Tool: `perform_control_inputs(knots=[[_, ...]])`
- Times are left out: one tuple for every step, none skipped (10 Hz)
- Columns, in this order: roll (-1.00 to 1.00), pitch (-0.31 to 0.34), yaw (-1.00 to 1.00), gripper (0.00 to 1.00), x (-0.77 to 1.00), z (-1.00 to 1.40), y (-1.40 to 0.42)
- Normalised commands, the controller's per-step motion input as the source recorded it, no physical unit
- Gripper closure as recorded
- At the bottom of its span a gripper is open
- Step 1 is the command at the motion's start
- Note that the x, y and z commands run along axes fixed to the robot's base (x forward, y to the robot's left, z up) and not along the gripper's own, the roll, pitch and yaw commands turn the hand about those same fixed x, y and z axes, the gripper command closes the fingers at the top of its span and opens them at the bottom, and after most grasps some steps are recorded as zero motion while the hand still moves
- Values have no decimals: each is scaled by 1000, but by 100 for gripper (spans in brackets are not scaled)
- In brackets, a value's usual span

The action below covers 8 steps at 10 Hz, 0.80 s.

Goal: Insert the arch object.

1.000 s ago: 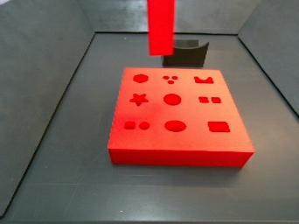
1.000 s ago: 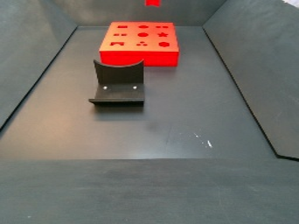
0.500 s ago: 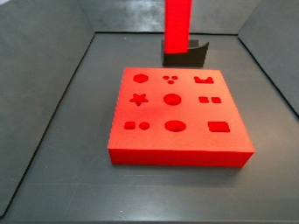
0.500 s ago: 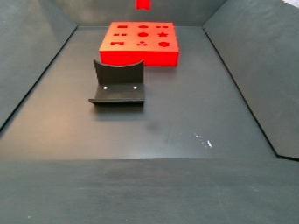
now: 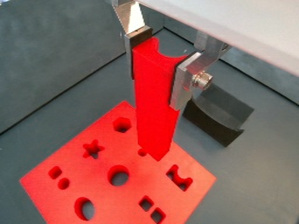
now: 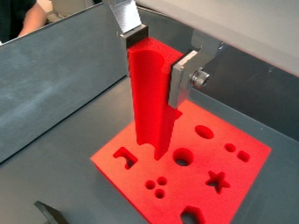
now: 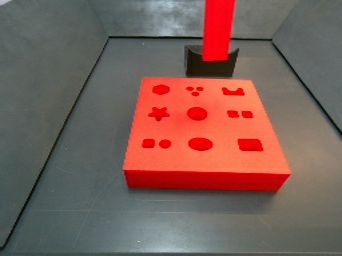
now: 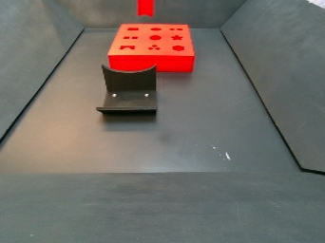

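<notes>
My gripper [image 5: 162,59] is shut on the arch object [image 5: 155,114], a long bright-red bar with a curved notch at its top, held upright. Both wrist views show the silver fingers [image 6: 184,74] clamping its upper end; the gripper [image 6: 160,57] shows there too. The bar hangs above the red board [image 5: 70,179] with shaped holes, clear of its surface, near an arch-shaped hole [image 6: 122,156]. In both side views only the bar shows [image 7: 218,25] [image 8: 146,7], entering from the top over the board's [image 7: 201,165] far edge; the gripper itself is out of frame.
The dark fixture [image 8: 127,90] stands on the grey floor a little away from the board [image 8: 152,59]; it also shows behind the bar [image 7: 211,62] and beside the board [image 5: 222,114]. Grey walls [image 7: 67,60] enclose the floor.
The bar has moved sideways with the gripper, to the right in one side view and to the left in the other. It stays upright and held.
</notes>
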Motion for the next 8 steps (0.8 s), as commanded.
perform_control_inputs(knots=[[66,47,0,100,1000,-74,123],[43,34,-14,100,1000,-111,91],[33,14,-9,100,1000,-126,60],[16,0,0,100,0,0,0],[117,186,0,100,417,-91,0],[227,371,-97,100,554,-60,0],[154,356,-151,100,563,-54,46],[71,286,-197,100,534,-40,0]])
